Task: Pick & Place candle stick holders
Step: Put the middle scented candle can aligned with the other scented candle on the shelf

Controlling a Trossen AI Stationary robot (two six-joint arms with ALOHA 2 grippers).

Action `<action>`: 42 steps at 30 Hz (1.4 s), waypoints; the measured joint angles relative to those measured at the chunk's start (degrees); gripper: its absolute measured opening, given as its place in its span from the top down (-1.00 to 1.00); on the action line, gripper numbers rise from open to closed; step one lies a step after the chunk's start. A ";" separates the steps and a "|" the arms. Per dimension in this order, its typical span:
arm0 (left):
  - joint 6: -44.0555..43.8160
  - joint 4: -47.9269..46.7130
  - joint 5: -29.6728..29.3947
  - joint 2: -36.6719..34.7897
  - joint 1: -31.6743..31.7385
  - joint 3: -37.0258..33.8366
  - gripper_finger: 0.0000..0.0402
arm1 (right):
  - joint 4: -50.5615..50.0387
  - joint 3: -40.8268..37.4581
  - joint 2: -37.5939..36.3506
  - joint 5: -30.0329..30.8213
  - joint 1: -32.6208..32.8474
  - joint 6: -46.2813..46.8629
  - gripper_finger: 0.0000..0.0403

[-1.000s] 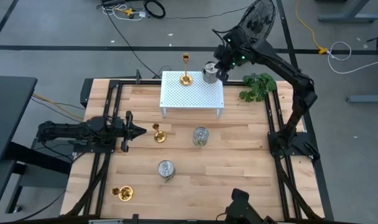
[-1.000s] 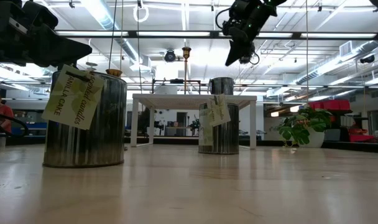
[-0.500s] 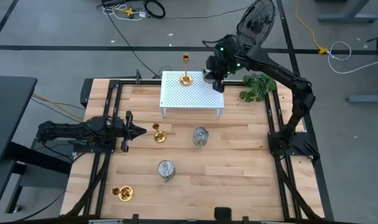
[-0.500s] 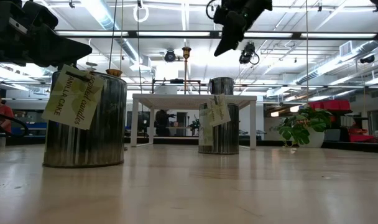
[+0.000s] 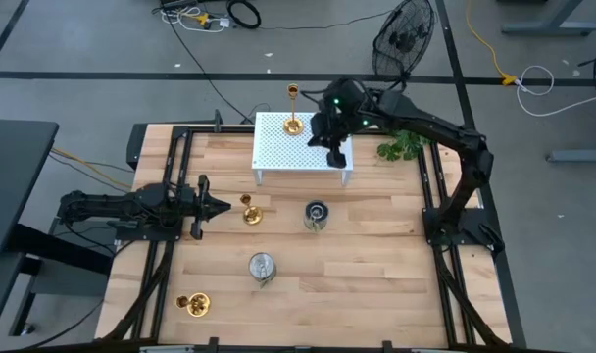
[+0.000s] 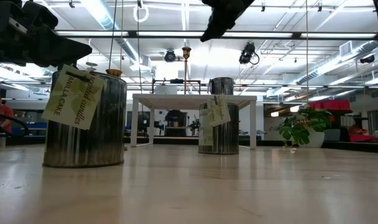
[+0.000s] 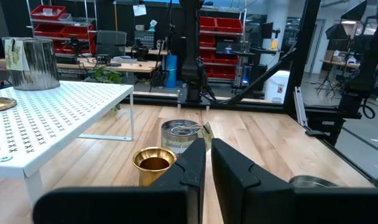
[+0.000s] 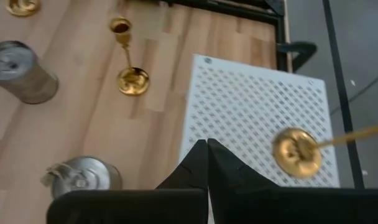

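The right gripper (image 5: 334, 157) hangs above the near right part of the white perforated rack (image 5: 278, 152), fingers pressed together and holding nothing (the right wrist view shows the two tips meeting). The left gripper (image 5: 218, 206) sits low over the table's left side, pointing at a gold holder, its fingers (image 7: 192, 163) close together with only a thin slit between them, empty.

On the rack stand one gold candle stick holder (image 5: 293, 125) with its slim stem up, at the far middle, and one silver can-like holder (image 7: 32, 63) with a paper tag (seen in the left wrist view; in the high view the right arm covers it).

On the wooden table (image 5: 376, 255): a gold holder (image 5: 250, 212) upright just beside the left gripper's tip, a silver can (image 5: 317, 215) in front of the rack, near the middle, another silver can (image 5: 263, 267) nearer the front edge, and a third gold holder (image 5: 193, 305) standing upright at the front left corner. A green leafy plant (image 5: 406, 137) sits right of the rack.
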 joint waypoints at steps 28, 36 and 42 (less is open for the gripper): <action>-0.01 0.00 0.00 0.00 0.01 0.01 0.84 | 3.43 -1.35 0.01 13.94 13.00 16.42 0.72; 0.00 0.01 0.00 0.00 0.00 0.00 0.84 | 6.58 -12.82 -3.49 10.79 15.03 19.01 0.52; 0.00 0.01 0.01 0.00 0.01 -0.01 0.84 | 14.77 -24.21 -8.62 8.96 17.41 19.61 0.32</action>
